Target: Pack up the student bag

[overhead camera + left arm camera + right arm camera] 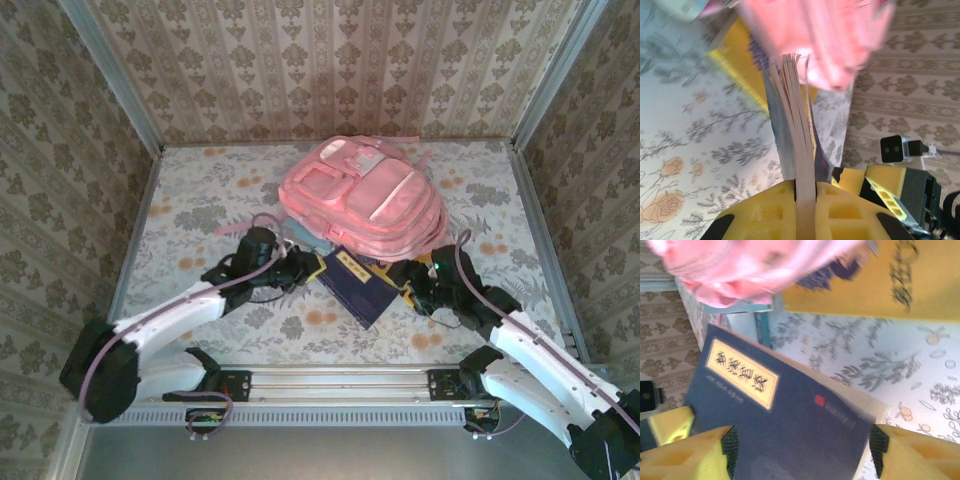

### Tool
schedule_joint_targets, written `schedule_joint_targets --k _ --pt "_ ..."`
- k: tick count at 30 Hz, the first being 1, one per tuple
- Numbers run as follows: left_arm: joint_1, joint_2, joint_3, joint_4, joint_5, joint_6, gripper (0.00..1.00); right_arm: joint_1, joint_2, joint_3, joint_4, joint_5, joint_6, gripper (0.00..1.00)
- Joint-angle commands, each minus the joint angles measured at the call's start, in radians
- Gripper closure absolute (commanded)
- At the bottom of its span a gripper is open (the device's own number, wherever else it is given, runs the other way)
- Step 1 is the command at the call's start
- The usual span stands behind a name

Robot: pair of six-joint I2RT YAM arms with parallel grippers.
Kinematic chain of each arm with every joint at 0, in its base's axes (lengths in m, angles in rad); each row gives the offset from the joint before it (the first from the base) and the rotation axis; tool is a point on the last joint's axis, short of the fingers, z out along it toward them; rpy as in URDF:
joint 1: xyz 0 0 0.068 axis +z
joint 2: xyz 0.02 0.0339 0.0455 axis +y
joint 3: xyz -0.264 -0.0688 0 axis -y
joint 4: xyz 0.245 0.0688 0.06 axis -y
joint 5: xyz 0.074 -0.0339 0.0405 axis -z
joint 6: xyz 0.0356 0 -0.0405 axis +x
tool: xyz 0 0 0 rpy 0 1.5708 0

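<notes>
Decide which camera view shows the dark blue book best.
Right wrist: the dark blue book faces the lens, cover and cream title label visible. Top external shows it small. Left wrist shows its page edges clamped between the yellow left fingers.

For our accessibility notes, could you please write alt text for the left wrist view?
The left gripper pinches a dark blue book by its page edge, its far end at the blurred pink student bag; a yellow book lies on the floral tablecloth.
</notes>
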Motion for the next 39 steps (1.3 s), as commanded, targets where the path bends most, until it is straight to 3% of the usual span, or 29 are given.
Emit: schedule_joint_targets --k 1,7,10,12,16,25,30,32,34,39 --pt "0.045 -0.103 0.138 -0.225 -0.038 0.196 1.00 0.003 0.042 0.131 -0.184 0.072 -0.206 0.25" --pt "0.119 -0.110 0.290 -0.318 0.065 0.455 1.00 -0.010 0.145 0.360 -0.229 0.036 -0.550 0.14" --pt "0.160 -0.071 0.309 -0.205 0.233 0.516 1.00 -0.061 0.153 0.390 -0.074 -0.227 -0.695 0.10" --pt "0.180 -0.029 0.328 -0.120 0.344 0.512 1.00 -0.108 0.174 0.396 0.034 -0.406 -0.699 0.07" --pt "0.184 0.013 0.360 0.013 0.485 0.471 1.00 -0.182 0.229 0.400 0.137 -0.503 -0.650 0.03" --pt "0.182 -0.005 0.362 0.140 0.586 0.399 1.00 -0.225 0.361 0.391 0.263 -0.685 -0.564 0.00" --pt "0.182 -0.012 0.352 0.174 0.592 0.382 1.00 -0.162 0.385 0.323 0.527 -0.822 -0.399 0.04" --pt "0.182 -0.008 0.353 0.166 0.591 0.387 1.00 -0.135 0.384 0.323 0.523 -0.825 -0.405 0.11" --pt "0.182 -0.007 0.362 0.118 0.572 0.415 1.00 -0.126 0.382 0.311 0.532 -0.829 -0.391 0.26" --pt "0.185 0.019 0.388 -0.017 0.517 0.493 1.00 -0.138 0.355 0.259 0.600 -0.817 -0.323 0.86"
